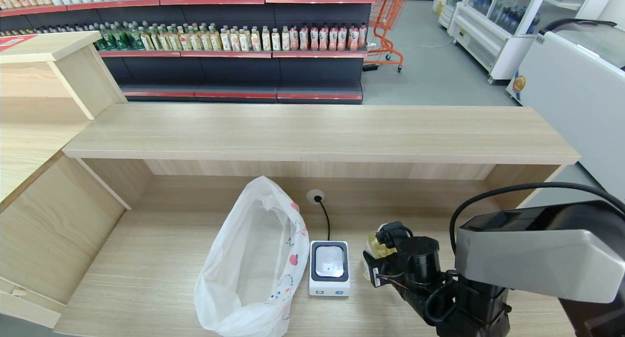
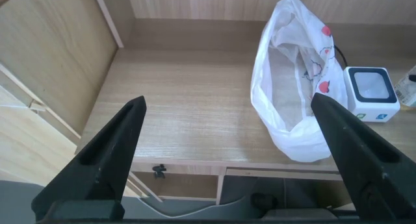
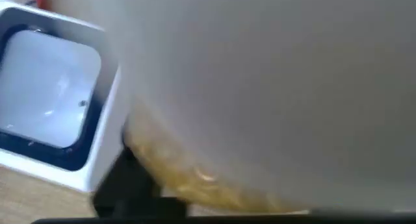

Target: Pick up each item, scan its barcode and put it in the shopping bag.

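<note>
Nearest, at the lower right of the head view, the right gripper (image 1: 390, 232) sits low over the light wooden counter (image 1: 146, 278). Its black fingers are closed around a pale yellowish item (image 1: 374, 247), which is held just right of the scanner. In the right wrist view this item (image 3: 260, 87) sits close against the camera, whitish with a yellow band along one edge. A dark finger (image 3: 123, 185) shows at that edge, and the scanner (image 3: 49, 100) is just beside it.

In the left wrist view, the left gripper (image 2: 229, 102) hangs above the counter's near edge. Its two black fingers (image 2: 123, 146) are spread wide apart, with nothing between them.

In the lower centre of the head view, a white plastic shopping bag (image 1: 215, 283) stands on the counter. Its mouth gapes open, and small red and dark prints mark its side. Touching or just beside it on the right is the scanner (image 1: 329, 268), a small white box with a dark-framed glass window facing up. The left wrist view shows the same pair, the bag (image 2: 286, 130) and the scanner (image 2: 372, 94), side by side.

A black cable (image 1: 324, 220) runs from behind the scanner up to a round socket (image 1: 315, 196) in the counter's back panel. Above that, across the middle of the frame, lies a raised wooden ledge (image 1: 317, 132).

Beyond it, at the upper left and centre, are dark shelves lined with bottles (image 1: 234, 39). An orange shopping cart (image 1: 388, 19) stands at the top, right of centre. White freezers (image 1: 571, 78) stand along the right edge.
</note>
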